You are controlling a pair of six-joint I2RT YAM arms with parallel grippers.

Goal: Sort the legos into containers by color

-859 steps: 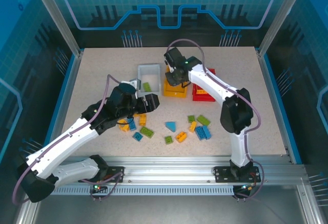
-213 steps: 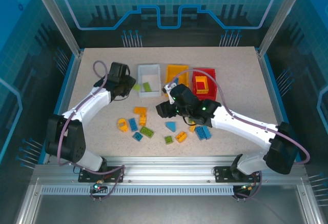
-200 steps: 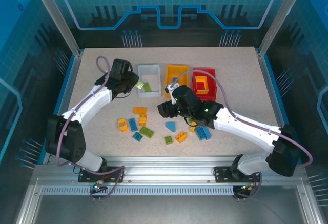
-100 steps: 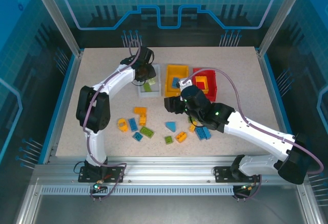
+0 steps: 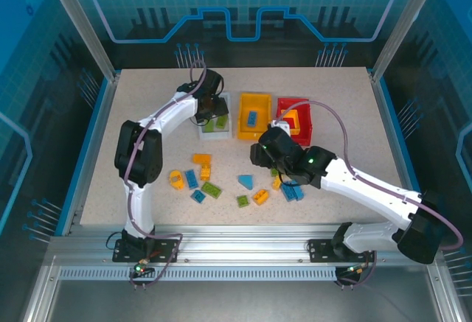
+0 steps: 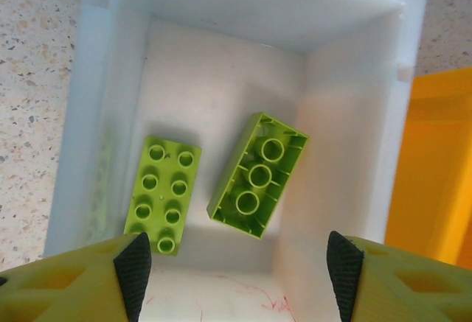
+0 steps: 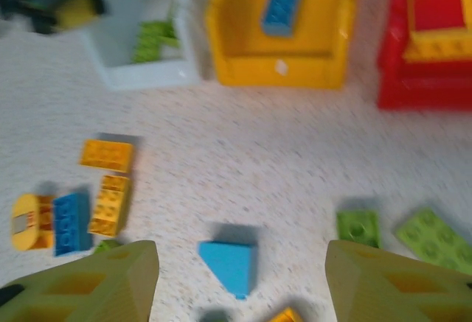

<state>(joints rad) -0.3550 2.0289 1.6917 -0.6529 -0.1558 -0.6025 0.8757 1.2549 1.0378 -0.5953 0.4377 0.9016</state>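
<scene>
My left gripper (image 5: 214,107) hangs open over the white bin (image 5: 225,132). In the left wrist view two lime green bricks lie in that bin (image 6: 103,116), one studs up (image 6: 164,193) and one upside down (image 6: 258,175). The orange-yellow bin (image 5: 254,135) holds a blue brick (image 5: 252,119). A yellow brick (image 5: 290,121) rests in the red bin (image 5: 304,116). My right gripper (image 5: 259,152) is open above the table, with a blue wedge brick (image 7: 230,263) on the surface between its fingers (image 7: 125,278). Loose bricks lie in front of the bins, among them yellow ones (image 5: 200,158) and blue ones (image 5: 291,189).
The three bins stand side by side at the back middle of the speckled table (image 5: 147,152). Two green bricks (image 7: 358,226) lie to the right of the wedge. At the left a yellow and blue cluster (image 7: 70,219) sits. Metal frame posts (image 5: 85,27) border the table.
The left gripper has swung from the table to the white bin, where a second green brick now lies. The right gripper has come back from the bins toward the loose bricks.
</scene>
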